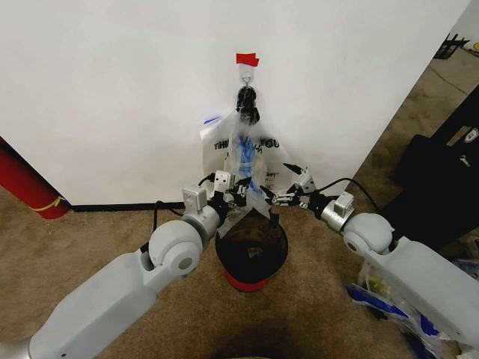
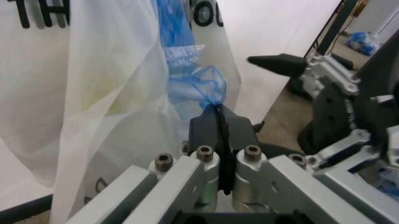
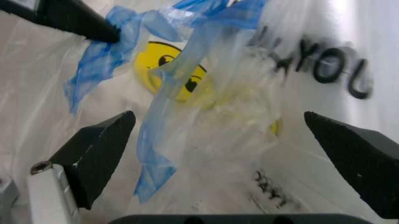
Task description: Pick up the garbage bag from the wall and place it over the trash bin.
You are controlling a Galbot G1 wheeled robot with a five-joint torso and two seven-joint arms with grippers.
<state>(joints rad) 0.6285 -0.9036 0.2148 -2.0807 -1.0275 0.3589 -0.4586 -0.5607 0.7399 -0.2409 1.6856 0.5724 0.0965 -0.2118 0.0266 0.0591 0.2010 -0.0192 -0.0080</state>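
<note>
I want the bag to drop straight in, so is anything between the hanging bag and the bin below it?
Nothing visible. The bag hangs on the wall hook directly above the bin. The left pincer is shut on blue film beside it; the right pincer is open before it.

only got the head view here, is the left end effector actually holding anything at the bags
Observer: Yes. In the left wrist view the left end effector is shut on a blue plastic strip hanging with the garbage bag.
Operator: and the right one, closed too
Observer: No. The right end effector is open, its fingers on either side of the bag, not pinching it.
Operator: what's between them
Observer: The bag's yellow smiley face, partly behind twisted blue strips.
</note>
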